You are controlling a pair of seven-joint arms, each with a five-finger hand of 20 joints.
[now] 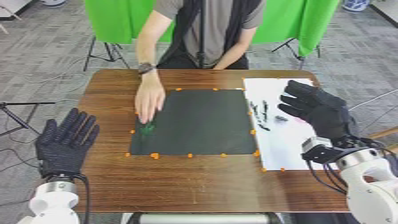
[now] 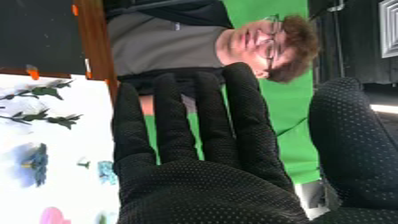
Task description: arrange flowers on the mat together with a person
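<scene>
Right hand (image 1: 320, 111): open, palm and straight fingers (image 2: 178, 115) extended toward the far side of the table, thumb (image 2: 351, 135) spread apart from them; no object held; in the head view, its position is over the right side of the white sheet (image 1: 286, 155). Immediately left of this hand on the sheet, a blue-grey flower (image 2: 37, 165) lies near it; a pink item (image 2: 53, 217) and a pale blue item (image 2: 107, 173) also lie on the sheet; dark leafy sprigs (image 1: 265, 111) lie farther left, near the edge bordering the black mat (image 1: 197, 130), well apart from the hand's fingertips.

The mat adjoins the sheet on the left; orange markers (image 1: 155, 155) are spaced around both. At the left edge of the mat, a green sprig (image 1: 147, 128) lies well apart from the right hand, across the full mat width; a person's hand (image 1: 149, 102) reaches down from the far side, fingertips at the sprig; contact cannot be determined.

Left hand (image 1: 64, 150): open, fingers straight and slightly spread, empty; positioned at the left edge of the brown table (image 1: 213, 187); the green sprig lies to its right and slightly farther forward, apart from it.
</scene>
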